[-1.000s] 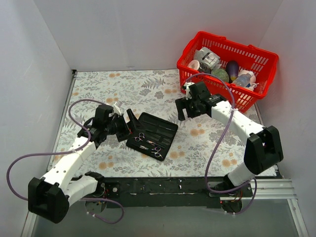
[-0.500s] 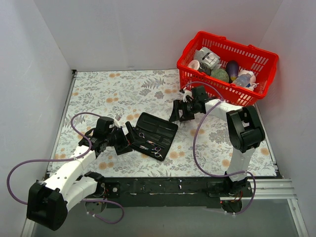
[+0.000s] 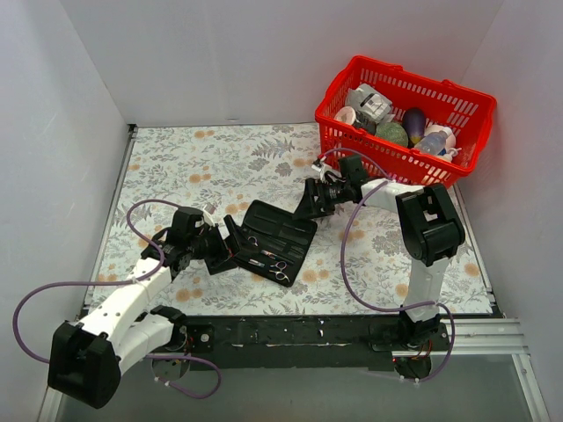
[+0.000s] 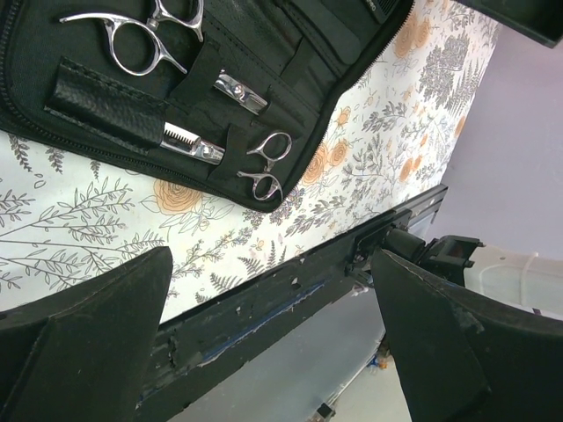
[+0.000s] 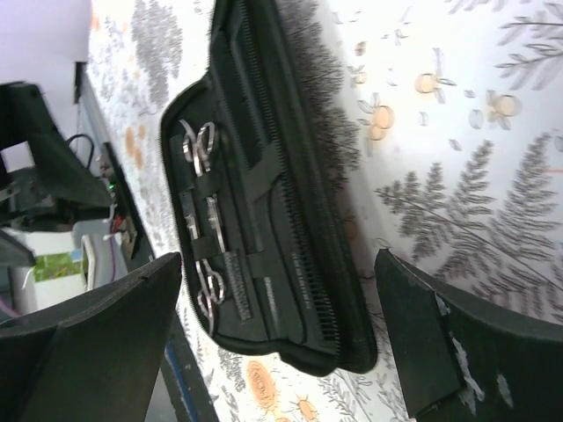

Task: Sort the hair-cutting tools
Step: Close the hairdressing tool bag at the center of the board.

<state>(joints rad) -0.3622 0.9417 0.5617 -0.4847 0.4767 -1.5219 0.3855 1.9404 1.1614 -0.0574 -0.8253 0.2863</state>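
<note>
Item 1. Table, flowered cloth over it; it carries the case, which lies a little near of its middle.

Item 2. Basket, red plastic, well behind the case and to its right, holding bottles and egg-shaped bits that are not part of the job.

Item 3. Left gripper, low at the case's left edge, fingers spread wide with nothing between them. I cannot tell whether it touches the case.

Item 4. Right gripper, just off the case's far right corner and tipped towards it, fingers likewise wide apart and bare.

Item 5. Case, flat, black, zip-edged, lying open and face up. Every tool to be sorted sits inside it.

Item 6. Comb, long, thin, black, tucked lengthwise along the case's right half.

Item 7. Scissors, silver, ring-handled, strapped in the case's left half. A smaller pair lies at the case's near corner, and a toothed blade shows between them.

Note on handling, as I judge it: nothing is out yet. One gripper had best pin the case flat while the other takes a pair by its rings and draws it out along the line of the blade, not upward, or the whole case may lift with it
</note>
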